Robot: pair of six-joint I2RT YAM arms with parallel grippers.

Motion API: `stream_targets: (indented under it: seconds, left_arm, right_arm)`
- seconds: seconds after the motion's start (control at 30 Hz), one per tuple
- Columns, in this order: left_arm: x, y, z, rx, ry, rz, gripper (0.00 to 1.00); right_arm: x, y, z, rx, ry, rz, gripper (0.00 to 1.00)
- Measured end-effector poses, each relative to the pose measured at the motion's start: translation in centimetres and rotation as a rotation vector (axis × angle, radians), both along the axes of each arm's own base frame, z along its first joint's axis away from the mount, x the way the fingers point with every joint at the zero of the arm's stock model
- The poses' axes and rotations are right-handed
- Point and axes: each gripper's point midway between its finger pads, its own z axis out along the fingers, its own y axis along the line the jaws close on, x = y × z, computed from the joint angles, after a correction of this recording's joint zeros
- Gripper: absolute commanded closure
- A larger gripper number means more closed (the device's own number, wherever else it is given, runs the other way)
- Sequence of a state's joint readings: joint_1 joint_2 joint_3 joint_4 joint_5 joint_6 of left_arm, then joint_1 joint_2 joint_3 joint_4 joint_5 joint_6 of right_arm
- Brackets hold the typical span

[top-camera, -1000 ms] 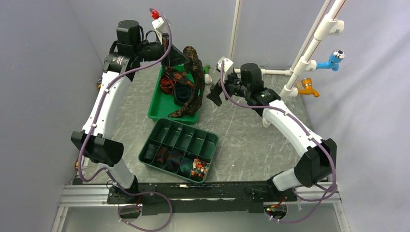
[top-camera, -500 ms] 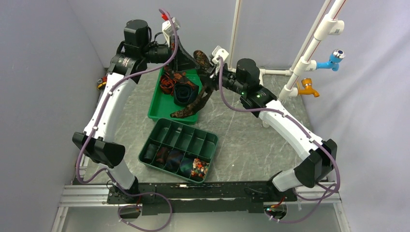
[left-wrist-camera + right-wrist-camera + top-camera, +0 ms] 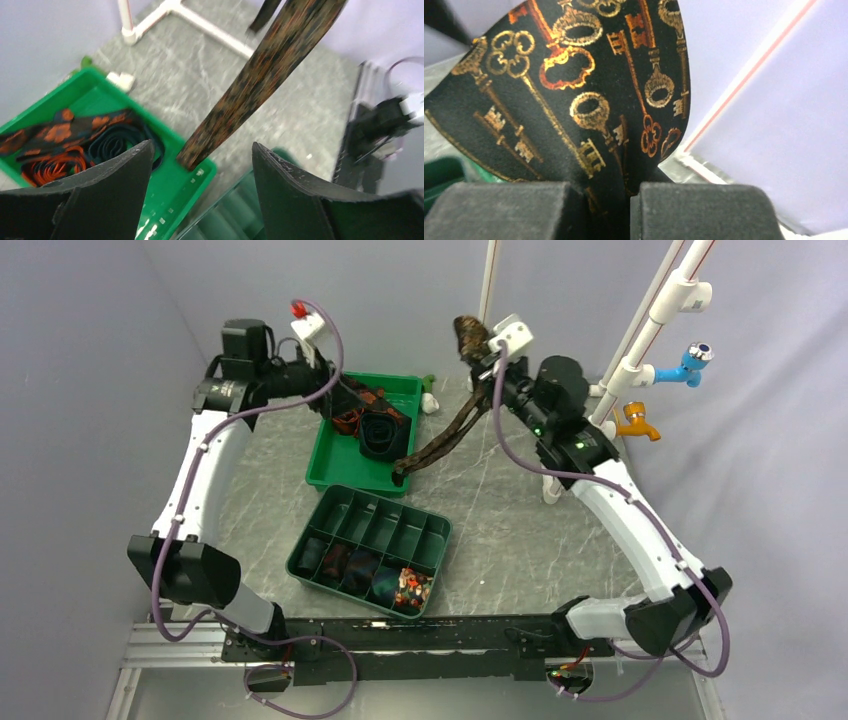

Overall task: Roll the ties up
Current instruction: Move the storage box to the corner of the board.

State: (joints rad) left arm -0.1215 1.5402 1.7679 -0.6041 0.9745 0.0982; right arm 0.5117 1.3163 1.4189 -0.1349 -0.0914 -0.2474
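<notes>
A dark brown tie with orange speckles [image 3: 445,430] hangs slanted from my right gripper [image 3: 478,348] down to the near right corner of the flat green tray [image 3: 340,468]. In the right wrist view its wide end [image 3: 574,100] shows gold and orange keys, and the right gripper [image 3: 609,192] is shut on it. My left gripper [image 3: 335,390] hovers over the tray, open and holding nothing. Between its fingers [image 3: 115,190] the left wrist view shows the brown tie [image 3: 260,75] crossing behind. Two more ties [image 3: 365,420], red-orange print and navy-teal, lie coiled in the tray [image 3: 200,175].
A green compartment tray [image 3: 432,530] sits near the front with several rolled ties [image 3: 375,580] in its near row. A white pipe frame [image 3: 640,350] with a blue tap [image 3: 690,365] and an orange tap [image 3: 640,422] stands at the back right. Grey walls enclose the table.
My left gripper has let go of the brown tie, opened and drawn back to the left. My right gripper has shut on the tie's wide end and lifted it up and to the right.
</notes>
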Motion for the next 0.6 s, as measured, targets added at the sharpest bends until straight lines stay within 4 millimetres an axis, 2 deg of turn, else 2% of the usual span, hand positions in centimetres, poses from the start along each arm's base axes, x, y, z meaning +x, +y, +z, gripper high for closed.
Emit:
stream_targets:
  seconds: [0.07, 0.17, 0.23, 0.3, 0.37, 0.43, 0.6]
  left_arm:
    - [0.2, 0.1, -3.0, 0.08, -0.002, 0.012, 0.23]
    - [-0.9, -1.3, -7.5, 0.212, -0.004, -0.042, 0.22]
    - [-2.5, -3.2, -10.8, 0.295, -0.011, -0.122, 0.21]
    - [-4.4, -5.3, -13.4, 0.347, -0.019, -0.208, 0.21]
    - [-6.7, -7.5, -16.0, 0.399, -0.028, -0.301, 0.2]
    - [-9.2, -9.9, -17.7, 0.442, -0.063, -0.399, 0.2]
    - [-14.6, -17.2, -19.5, 0.476, -0.204, -0.632, 0.22]
  right_arm:
    - [-0.2, -1.9, 2.5, 0.014, -0.056, -0.055, 1.0]
    - [-0.6, -4.0, 5.9, 0.029, -0.135, -0.12, 1.0]
    - [-1.1, -5.1, 7.7, 0.033, -0.18, -0.151, 1.0]
    - [-1.6, -5.9, 8.5, 0.03, -0.204, -0.174, 1.0]
    - [-1.8, -6.8, 8.9, 0.024, -0.219, -0.205, 1.0]
    - [-1.6, -7.9, 8.8, 0.021, -0.218, -0.251, 1.0]
    - [-0.4, -10.5, 6.6, 0.008, -0.156, -0.353, 1.0]
